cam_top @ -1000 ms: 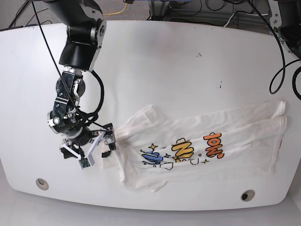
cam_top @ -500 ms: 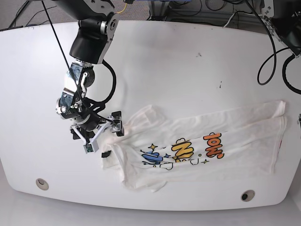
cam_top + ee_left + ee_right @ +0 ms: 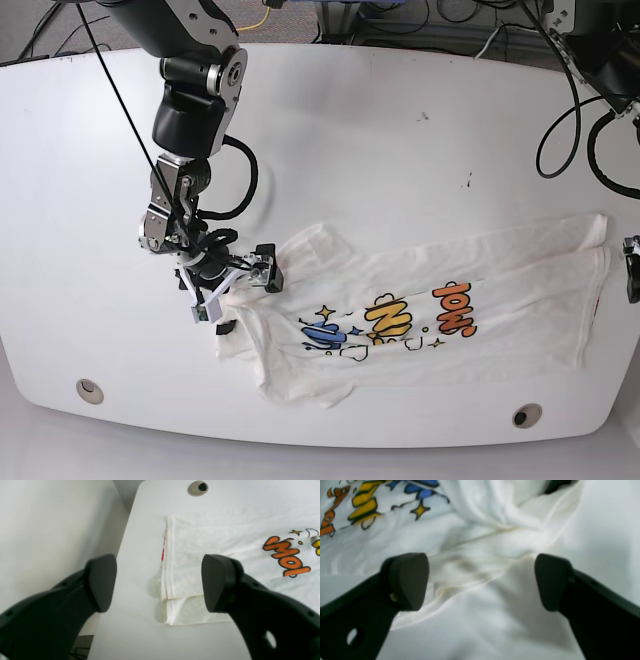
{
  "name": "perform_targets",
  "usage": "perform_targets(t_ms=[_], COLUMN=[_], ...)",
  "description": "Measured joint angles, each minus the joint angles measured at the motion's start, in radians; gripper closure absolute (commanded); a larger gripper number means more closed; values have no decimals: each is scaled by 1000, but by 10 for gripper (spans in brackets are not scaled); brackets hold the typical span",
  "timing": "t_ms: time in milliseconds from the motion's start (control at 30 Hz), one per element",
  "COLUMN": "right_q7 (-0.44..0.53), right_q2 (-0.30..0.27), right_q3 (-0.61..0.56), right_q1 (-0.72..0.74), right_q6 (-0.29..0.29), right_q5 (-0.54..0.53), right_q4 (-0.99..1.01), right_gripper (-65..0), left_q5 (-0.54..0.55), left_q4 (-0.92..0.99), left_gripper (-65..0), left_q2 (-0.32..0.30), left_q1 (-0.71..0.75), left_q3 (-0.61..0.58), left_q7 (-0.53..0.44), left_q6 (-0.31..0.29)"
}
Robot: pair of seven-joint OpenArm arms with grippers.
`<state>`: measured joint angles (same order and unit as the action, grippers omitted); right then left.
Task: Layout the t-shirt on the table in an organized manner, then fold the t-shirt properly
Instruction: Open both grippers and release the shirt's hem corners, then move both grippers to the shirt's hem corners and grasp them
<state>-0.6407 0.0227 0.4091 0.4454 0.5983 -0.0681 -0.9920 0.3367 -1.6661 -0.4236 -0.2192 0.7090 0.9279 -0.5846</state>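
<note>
We see the right tool [image 3: 243,297], spread wide and empty, has closed in on the t-shirt [image 3: 500,290] shoulder, ready to straighten it.

The t-shirt [image 3: 430,310] lies spread along the front edge of the table [image 3: 400,140], its hem near the right edge, between two grommet holes [image 3: 527,414] at the front corners.
</note>
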Motion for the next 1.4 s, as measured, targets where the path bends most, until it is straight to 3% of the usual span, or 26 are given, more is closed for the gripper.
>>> perform_targets(t_ms=[167, 467, 733, 833, 900, 1000, 1133, 1233, 1400], right_q7=[28, 228, 247, 247, 241, 222, 200, 117, -8], right_q2=[-5, -7, -9, -9, -9, -9, -9, -10, -11], right_q3=[1, 0, 0, 0, 0, 0, -2, -3, -5], right_q1=[50, 89, 93, 87, 81, 59, 22, 3, -55], right_q6=[0, 11, 11, 11, 10, 3, 5, 12, 3], right_q5=[2, -23, -31, -30, -29, -18, -26, -26, -8], right_q4=[97, 282, 299, 298, 294, 270, 218, 147, -33], right_gripper=[-650, -650, -648, -423, -217, 0, -32, 0, -2], left_q5=[0, -3, -3, -3, -3, -3, -3, -3, -1], left_q4=[0, 0, 0, 0, 0, 2, 10, 41, 150], left_gripper=[-499, -499, -499, -499, -499, -499, -499, -499, -499], left_q2=[0, -1, -1, -1, -1, -1, -1, 0, 2], left_q1=[0, 0, 0, 0, 0, 1, 11, 15, 11], left_q3=[0, 0, 0, 0, 0, 0, 0, 0, 16], left_q7=[0, 0, 0, 0, 0, 0, -1, -1, -1], left_q6=[0, 0, 0, 0, 0, 0, 0, 0, 0])
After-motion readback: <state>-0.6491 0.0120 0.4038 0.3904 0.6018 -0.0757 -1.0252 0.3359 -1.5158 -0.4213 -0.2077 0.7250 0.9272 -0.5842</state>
